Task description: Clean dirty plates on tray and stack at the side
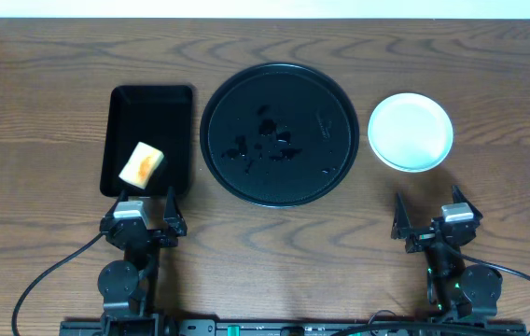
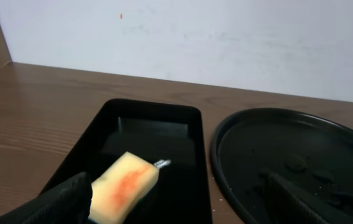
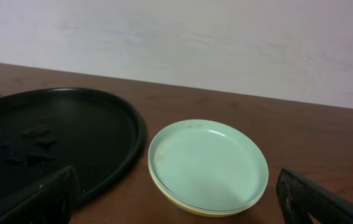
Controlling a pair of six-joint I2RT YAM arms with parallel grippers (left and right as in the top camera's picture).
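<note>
The plates sit in one stack on the table, right of the round black tray. In the right wrist view the stack shows a mint-aqua plate on top and a pale yellow edge at the bottom. The tray holds only dark wet smears and no plate; it also shows in the left wrist view and the right wrist view. My left gripper is open and empty near the front edge. My right gripper is open and empty, in front of the stack.
A rectangular black tray stands left of the round tray and holds a yellow sponge with an orange stain. The sponge lies just ahead of my left fingers, nearest the left one. A white wall runs behind the table.
</note>
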